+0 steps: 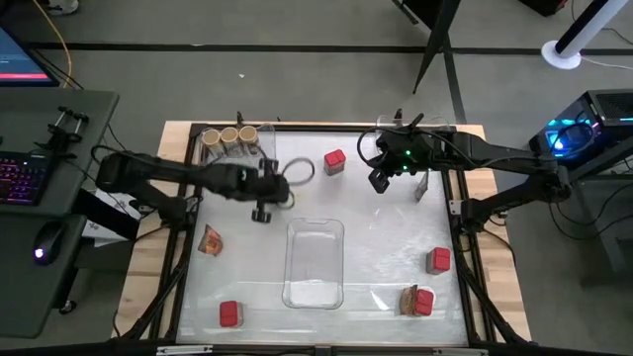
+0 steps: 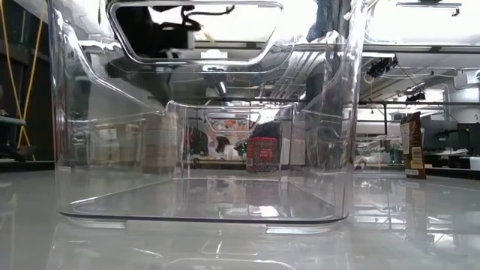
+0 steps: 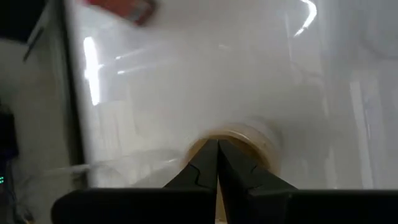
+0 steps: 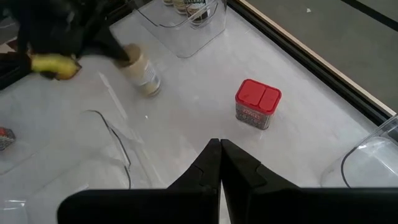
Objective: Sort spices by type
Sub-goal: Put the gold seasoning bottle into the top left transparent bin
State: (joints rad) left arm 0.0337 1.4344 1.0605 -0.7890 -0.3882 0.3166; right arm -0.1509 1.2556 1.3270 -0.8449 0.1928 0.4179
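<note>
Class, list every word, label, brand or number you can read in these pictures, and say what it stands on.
No text can be read anywhere.
Red container: label on its side, too small to read.
Jar at the left gripper: pale label, blurred.
Brown packet: print on its face, too small to read.
Keyboard: lit keys, no legible characters.

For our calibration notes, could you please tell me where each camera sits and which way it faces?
High: above the table, facing down at a slant; both arms show, with left gripper and right gripper.
Low: at table-top height, facing level through a clear tray; no gripper shows.
Left wrist: on the left arm, facing a tan-lidded jar past its own shut fingers.
Right wrist: on the right arm, facing a red container past its shut fingers.
Shared: both wrist views show the tan-lidded jar.
</note>
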